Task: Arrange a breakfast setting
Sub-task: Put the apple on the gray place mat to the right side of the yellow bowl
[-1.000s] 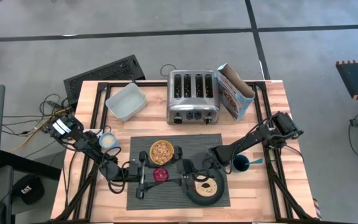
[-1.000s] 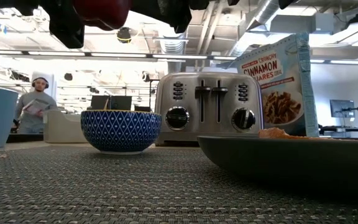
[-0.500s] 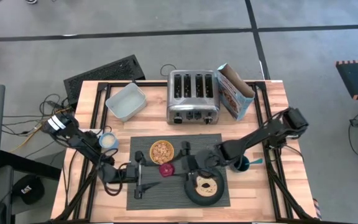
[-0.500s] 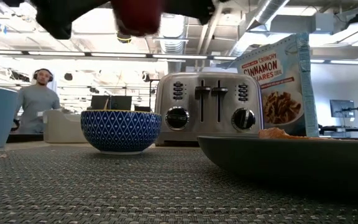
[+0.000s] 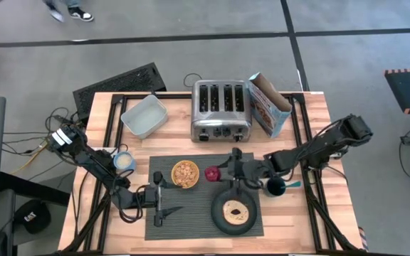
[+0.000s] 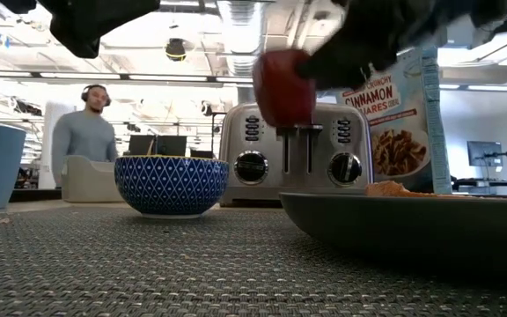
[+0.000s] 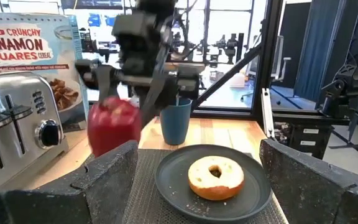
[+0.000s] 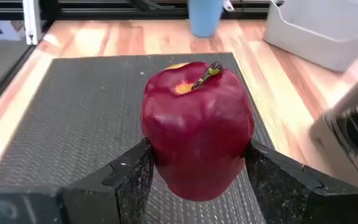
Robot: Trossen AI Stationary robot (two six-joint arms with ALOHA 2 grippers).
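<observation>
Low view: plate (image 6: 412, 231) cut off at right edge; apple (image 6: 286, 88) motion-blurred.

Open placemat (image 5: 191, 217) lies between left hand (image 5: 168, 210) and plate (image 5: 219, 222); toaster (image 5: 221, 110) blocks behind.

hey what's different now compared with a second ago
The right gripper, shut on the small red apple, has carried it from low on the dark grey ribbed placemat up and toward the chrome toaster, beside the cereal-filled bowl. The left gripper stayed put, open over the mat. The dark plate with bagel and the blue cup did not move.
</observation>
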